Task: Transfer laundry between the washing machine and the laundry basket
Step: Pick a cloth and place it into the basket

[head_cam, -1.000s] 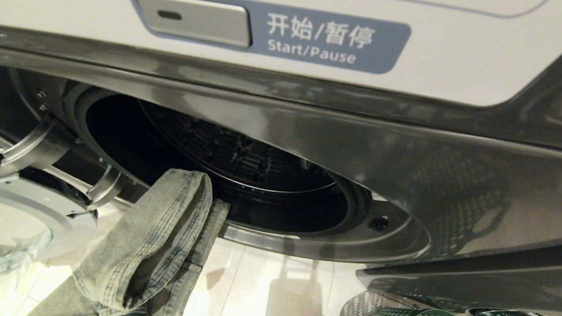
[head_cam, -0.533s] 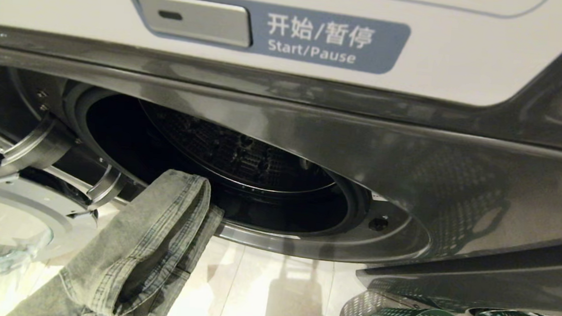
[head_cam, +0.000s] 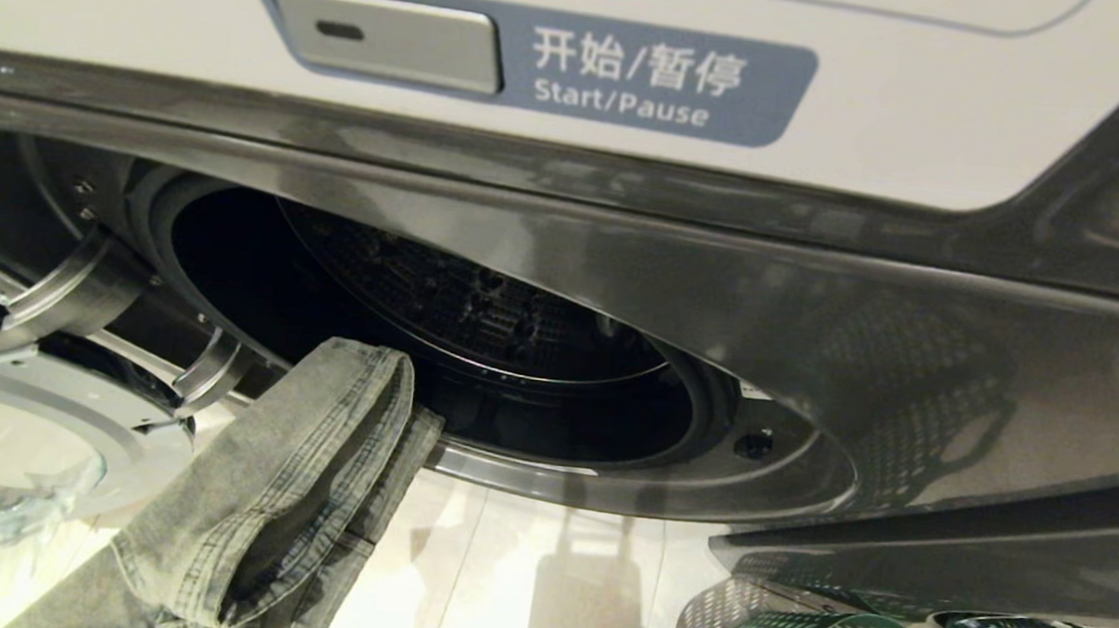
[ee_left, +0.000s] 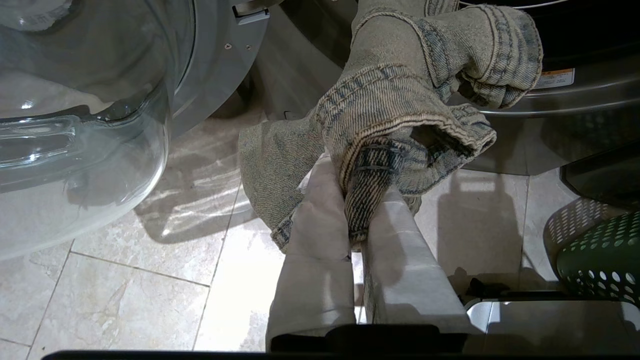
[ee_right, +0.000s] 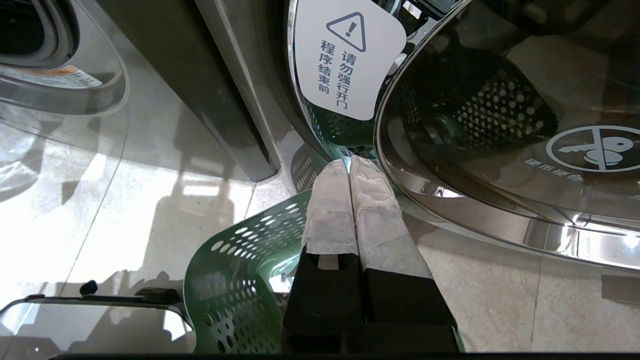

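I see the left gripper (ee_left: 357, 200) clamped on the denim jeans (ee_left: 400, 95), which hang over the washing machine (head_cam: 814, 374) drum's lip. Right gripper (ee_right: 352, 170) pinched empty, parked above the green laundry basket (ee_right: 235, 280).

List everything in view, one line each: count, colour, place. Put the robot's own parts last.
washing machine: one, dark grey with a white panel, straight ahead, drum open.
door: one, clear glass in a grey ring, swung open on the robot's left.
jeans: one, faded blue-grey denim, hanging over the drum's lower rim toward the floor.
laundry basket: one, green, perforated, on the floor at the right.
floor: beige tiles.
left gripper: white-padded fingers shut on the jeans, before the drum.
right gripper: white-padded fingers shut, empty, above the basket.
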